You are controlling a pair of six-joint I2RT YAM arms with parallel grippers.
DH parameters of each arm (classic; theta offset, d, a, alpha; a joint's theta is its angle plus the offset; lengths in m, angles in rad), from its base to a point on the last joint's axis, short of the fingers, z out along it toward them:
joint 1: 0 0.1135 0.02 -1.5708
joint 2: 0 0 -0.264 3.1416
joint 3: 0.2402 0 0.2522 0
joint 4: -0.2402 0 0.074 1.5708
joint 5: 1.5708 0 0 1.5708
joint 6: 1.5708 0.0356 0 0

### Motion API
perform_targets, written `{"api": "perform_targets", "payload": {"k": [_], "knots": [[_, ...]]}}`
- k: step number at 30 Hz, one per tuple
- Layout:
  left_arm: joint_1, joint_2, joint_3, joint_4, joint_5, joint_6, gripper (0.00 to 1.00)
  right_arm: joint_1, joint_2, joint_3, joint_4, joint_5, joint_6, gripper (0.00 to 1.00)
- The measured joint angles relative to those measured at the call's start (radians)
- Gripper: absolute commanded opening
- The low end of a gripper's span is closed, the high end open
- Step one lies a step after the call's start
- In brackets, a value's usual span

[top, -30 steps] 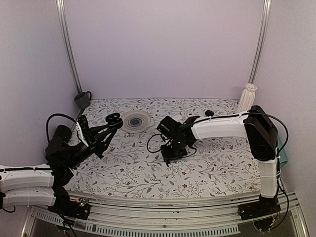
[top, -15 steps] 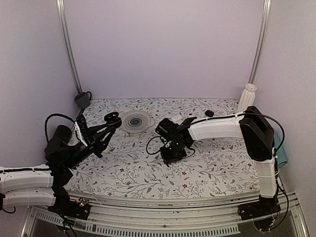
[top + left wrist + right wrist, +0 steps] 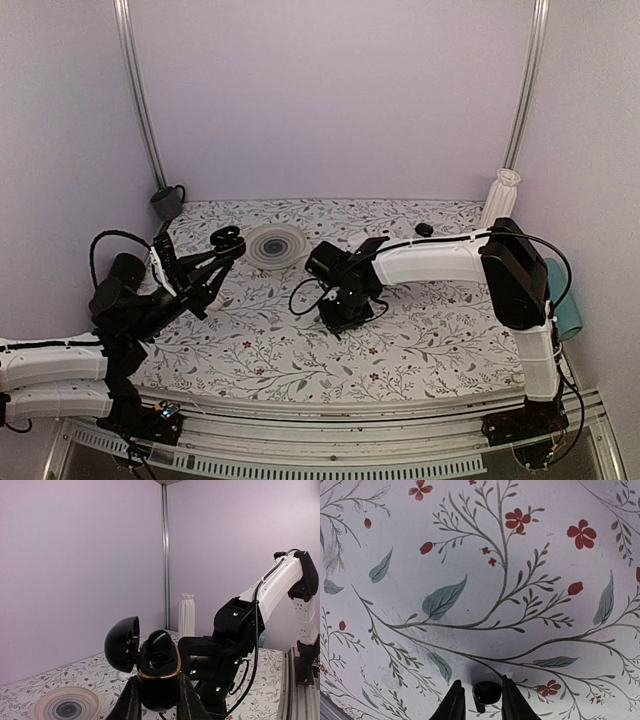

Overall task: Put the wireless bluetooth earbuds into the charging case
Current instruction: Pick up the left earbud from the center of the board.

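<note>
Pinching the charging case (image 3: 159, 680) by its lower body, the left tool (image 3: 159, 701) is held aloft at the left, with the lid (image 3: 122, 644) swung open and one earbud (image 3: 161, 642) apparently already seated in the upward-facing cup. A second earbud (image 3: 487, 692) lies between the part-open fingers of the right tool (image 3: 482, 697), on the counter (image 3: 470, 555), to the right of the case and below it. A leftward, upward carry is judged necessary.

Black charging case (image 3: 159, 680) upright and open, lid (image 3: 121, 644) swung left.
One glossy earbud (image 3: 160, 642) sits in it, lower centre; second earbud (image 3: 487, 692) at bottom centre, on the floral tabletop (image 3: 470, 555).
</note>
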Motion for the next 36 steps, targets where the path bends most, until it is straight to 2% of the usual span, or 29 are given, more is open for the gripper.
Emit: {"api": "perform_targets", "payload": {"k": [14,36], "knots": [[0.0,0.003,0.0,0.005,0.0,0.0,0.0,0.008,0.022,0.05,-0.063,0.031,-0.001,0.29],[0.0,0.03,0.0,0.024,0.001,0.003,0.0,0.039,0.07,0.117,-0.151,0.073,-0.009,0.25]]}}
